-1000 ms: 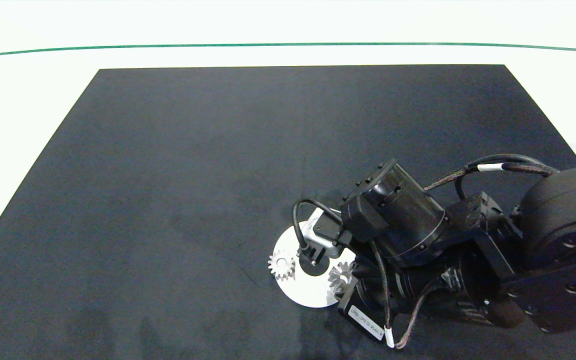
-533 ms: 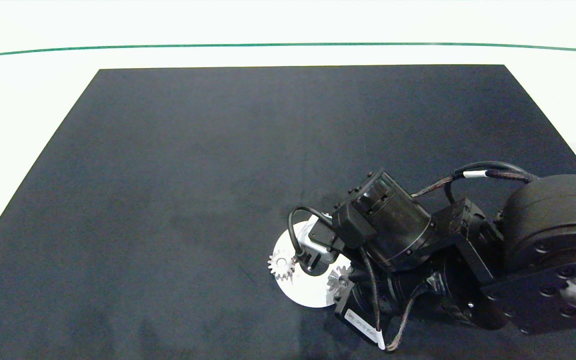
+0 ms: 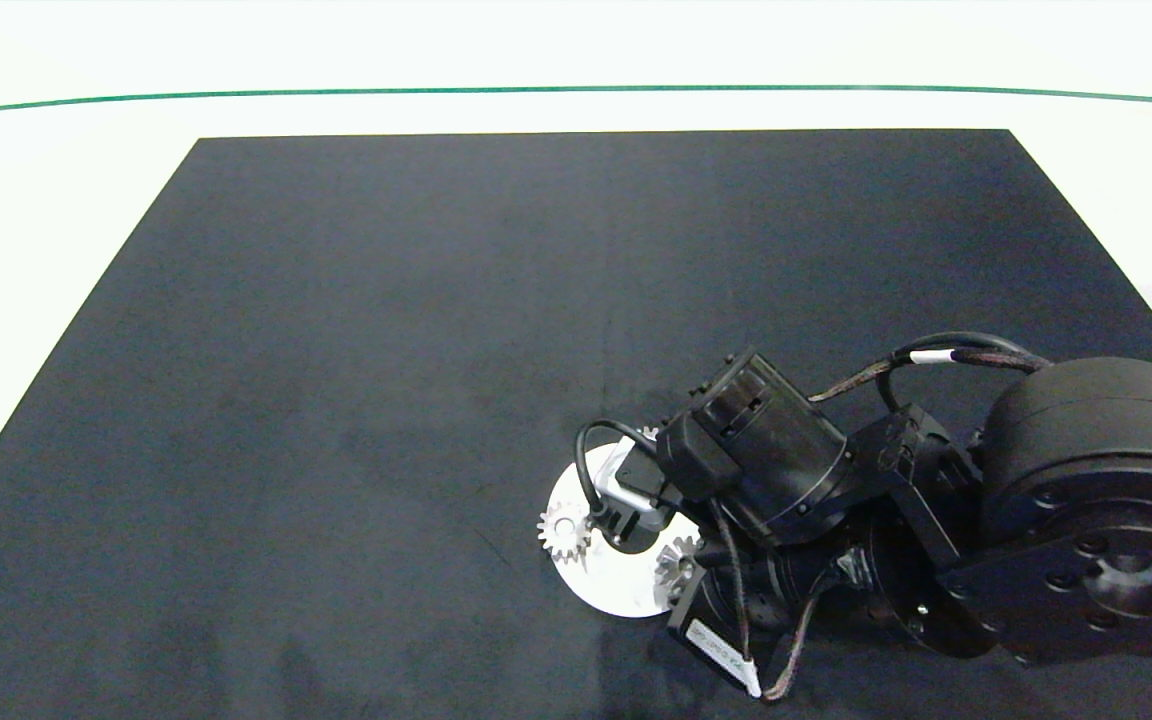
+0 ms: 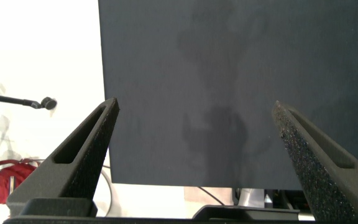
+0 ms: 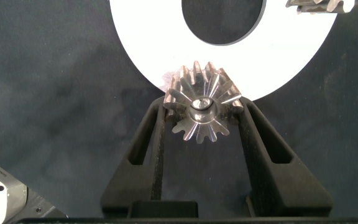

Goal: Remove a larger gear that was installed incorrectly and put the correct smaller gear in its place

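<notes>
Lowered right hand [image 5: 202, 118] around larger gear [image 5: 201, 110]

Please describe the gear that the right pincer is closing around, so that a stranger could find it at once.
Find the white ring plate on the dark mat. At its edge nearest the right arm stands a silver gear, between the fingers of the right pincer. Unlike the gear on the ring's opposite rim, its teeth are long and star-like.

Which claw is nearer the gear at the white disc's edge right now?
Right. The right claw straddles that gear on the disc; the left claw hangs open over bare mat, no gear in sight.
</notes>
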`<move>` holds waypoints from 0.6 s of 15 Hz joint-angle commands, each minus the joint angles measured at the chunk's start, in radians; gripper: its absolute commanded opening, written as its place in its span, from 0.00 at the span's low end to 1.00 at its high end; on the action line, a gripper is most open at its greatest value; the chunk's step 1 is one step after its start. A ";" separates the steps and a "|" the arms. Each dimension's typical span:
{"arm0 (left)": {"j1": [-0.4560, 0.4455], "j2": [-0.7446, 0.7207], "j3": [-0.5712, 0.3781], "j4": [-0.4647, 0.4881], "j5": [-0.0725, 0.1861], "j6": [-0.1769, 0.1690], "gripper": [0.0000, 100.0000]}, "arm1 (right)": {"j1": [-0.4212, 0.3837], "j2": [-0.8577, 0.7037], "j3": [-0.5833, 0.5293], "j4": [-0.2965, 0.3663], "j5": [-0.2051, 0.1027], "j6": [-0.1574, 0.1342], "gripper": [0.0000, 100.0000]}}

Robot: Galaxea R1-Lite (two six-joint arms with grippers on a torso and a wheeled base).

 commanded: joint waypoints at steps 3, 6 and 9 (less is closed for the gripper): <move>0.007 0.006 -0.001 -0.034 0.001 -0.011 1.00 | 0.001 -0.065 -0.002 0.000 -0.001 0.008 1.00; 0.005 0.003 0.003 -0.092 -0.001 -0.067 1.00 | -0.002 -0.304 0.016 0.003 -0.033 0.081 1.00; -0.001 -0.042 0.012 -0.181 -0.010 -0.145 1.00 | -0.045 -0.606 0.122 -0.002 -0.231 0.100 1.00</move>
